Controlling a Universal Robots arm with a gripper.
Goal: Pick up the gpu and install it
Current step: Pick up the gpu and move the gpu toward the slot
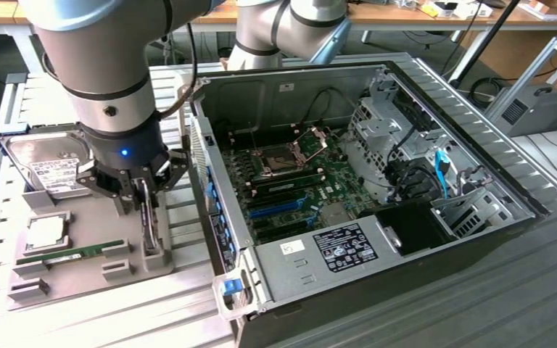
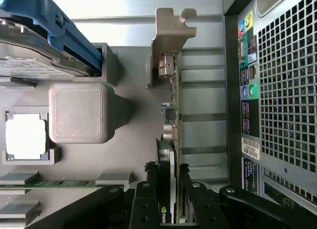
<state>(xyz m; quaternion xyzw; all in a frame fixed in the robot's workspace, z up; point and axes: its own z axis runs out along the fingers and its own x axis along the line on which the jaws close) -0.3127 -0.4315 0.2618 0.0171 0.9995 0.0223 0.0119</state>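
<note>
Where the grey tray (image 1: 85, 217) lies on the slatted table (image 1: 162, 312) at the exterior view's left, the gripper (image 1: 145, 210) is seen lowered over the gpu (image 1: 151, 230). The card stands on edge in a slot of the tray, just beside the open computer case (image 1: 289, 94), and its lower edge is seated in the tray's holder. On the same tray a hard drive (image 1: 51, 163) is propped farther from the camera, while a processor chip (image 1: 46, 232) and a green memory stick (image 1: 70, 252) are laid nearer to it. Inside the case the motherboard (image 1: 289, 181) is exposed.

In the wrist view the gpu (image 2: 172, 90) is shown edge-on, with its pale metal bracket (image 2: 171, 28) at the end away from the gripper (image 2: 167, 174). The black fingers (image 2: 148, 189) are pressed against both faces of the card, so the jaws are clamped on it. The tray (image 2: 133, 140) is seen beneath. The hard drive (image 2: 29, 65), the processor chip (image 2: 26, 136) and the memory stick (image 2: 49, 182) are found on one side of the card, and the computer case (image 2: 282, 90), perforated rear panel toward it, on the other.
</note>
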